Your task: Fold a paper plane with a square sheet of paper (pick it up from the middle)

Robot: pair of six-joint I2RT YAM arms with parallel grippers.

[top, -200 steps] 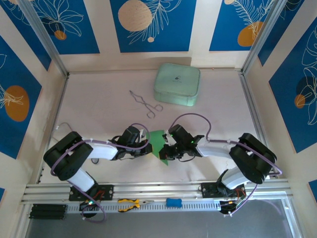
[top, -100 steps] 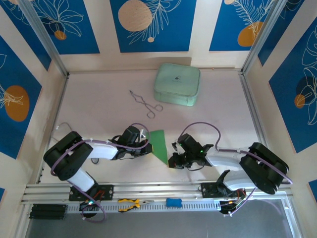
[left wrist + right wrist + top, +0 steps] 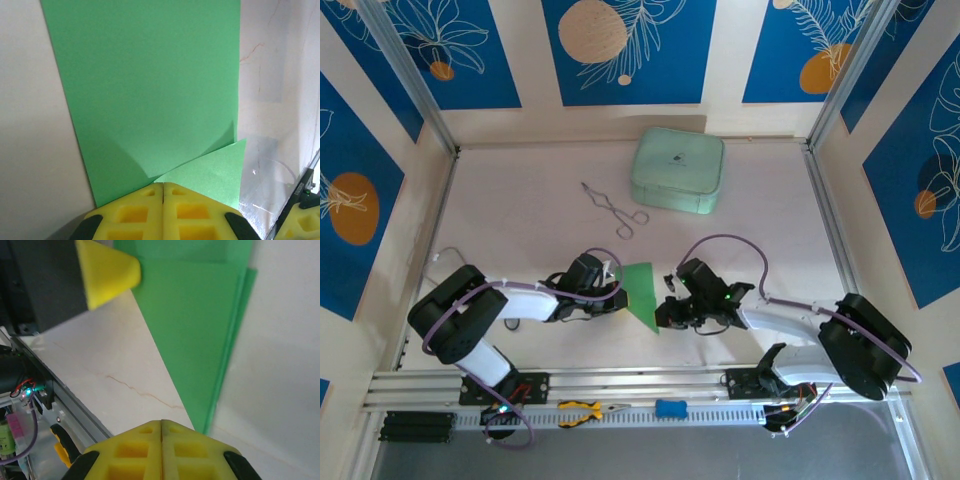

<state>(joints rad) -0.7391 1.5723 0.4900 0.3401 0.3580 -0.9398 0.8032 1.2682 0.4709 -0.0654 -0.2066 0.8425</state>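
Claws both look shut to me. Left claw touches the square sheet of paper; right claw is just beside its corner.

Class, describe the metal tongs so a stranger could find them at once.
Look to the far side of the pale table, where a mint-green case sits. Just left of it and slightly nearer lie the tongs: thin bare wire with two ring handles, unlike the bulky case.
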